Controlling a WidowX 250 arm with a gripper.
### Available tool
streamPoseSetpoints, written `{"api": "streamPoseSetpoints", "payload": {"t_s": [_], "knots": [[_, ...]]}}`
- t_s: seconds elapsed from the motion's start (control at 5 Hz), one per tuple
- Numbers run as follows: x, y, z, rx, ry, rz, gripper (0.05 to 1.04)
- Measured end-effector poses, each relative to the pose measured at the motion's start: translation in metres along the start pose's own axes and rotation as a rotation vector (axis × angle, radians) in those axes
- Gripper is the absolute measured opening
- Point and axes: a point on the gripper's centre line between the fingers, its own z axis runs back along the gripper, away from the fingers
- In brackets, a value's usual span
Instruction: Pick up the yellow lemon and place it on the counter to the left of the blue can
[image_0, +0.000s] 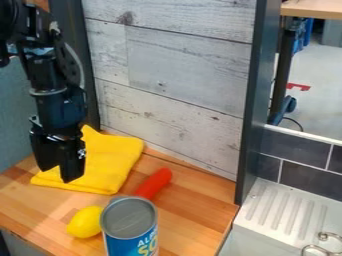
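Camera view: black two-finger gripper (57, 173) hangs at 9 o'clock of folded yellow cloth (110, 161), fingers spread, holding nothing. Risk: tips dropping too low could snag or bunch the fabric. Cloth looks soft, layered, corner peaked at 11. Blue-labelled metal can (129, 224) at 5, yellow lemon (85, 222) at 6, orange-red rod (154, 183) at 4.
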Motion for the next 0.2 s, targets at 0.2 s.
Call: {"api": "streamPoseSetpoints", "payload": {"t_s": [0.2], "knots": [[0.0028, 0.0019, 0.0000, 0.012, -0.018, 0.032, 1.000]]}}
